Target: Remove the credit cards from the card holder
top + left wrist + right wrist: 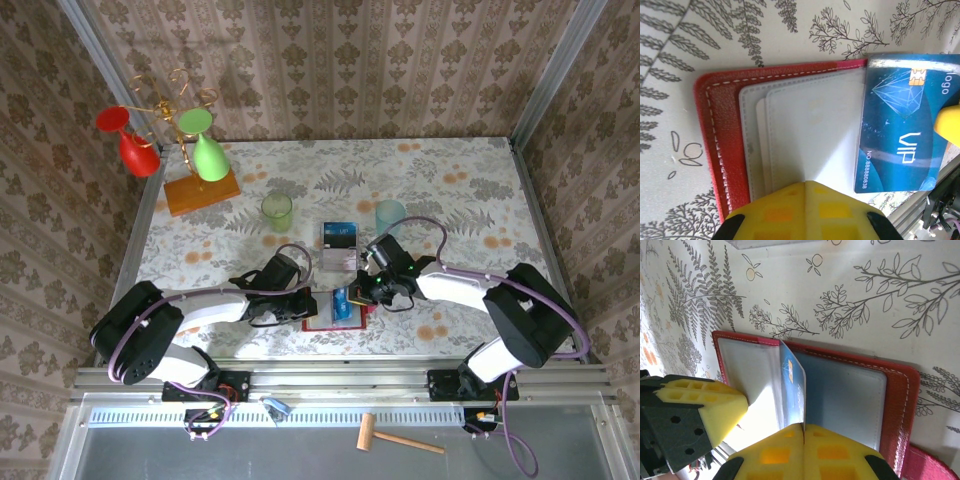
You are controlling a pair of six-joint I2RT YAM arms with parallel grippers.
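At the near middle of the fern-print table (450,190), the left gripper (806,202) rests with its yellow fingers together on the greyish clear pocket (810,130) of the flat red folding card holder (720,150), which lies open. Standing on edge by the holder's fold, a glossy dark blue VIP credit card (794,390) is clamped by its edge in the right gripper (803,437); just beyond, a blue banded card (340,234) and a pale card (338,260) lie flat

Green cup (277,210) and blue cup (390,214) stand upright on the table (480,170).
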